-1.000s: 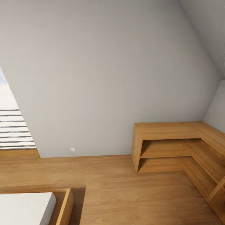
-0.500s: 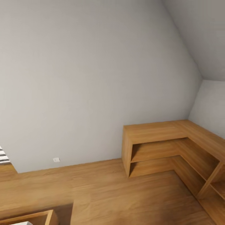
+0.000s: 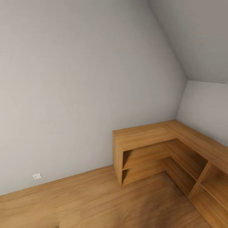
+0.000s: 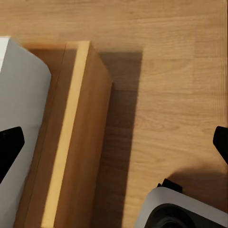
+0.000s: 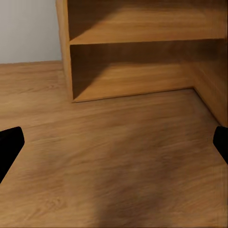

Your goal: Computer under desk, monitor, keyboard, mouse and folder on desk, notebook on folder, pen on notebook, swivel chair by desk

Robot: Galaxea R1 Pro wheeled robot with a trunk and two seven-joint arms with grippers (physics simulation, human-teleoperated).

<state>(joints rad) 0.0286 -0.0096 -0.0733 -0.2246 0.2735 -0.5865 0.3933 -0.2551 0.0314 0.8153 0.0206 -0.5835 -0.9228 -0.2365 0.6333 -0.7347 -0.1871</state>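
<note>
Head view: corner wooden shelf unit (image 3: 148,136) ahead; right hand (image 5: 114,142) spread wide above bare floor (image 5: 118,161), left hand (image 4: 114,140) likewise spread over the bed frame's edge.

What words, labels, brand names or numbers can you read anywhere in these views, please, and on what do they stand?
None: no readable text anywhere.
The corner shelf unit bears bare wood grain, no label.
The wall outlet is a plain white plate, too small to show any marking.
The wooden bed frame carries no print.
</note>
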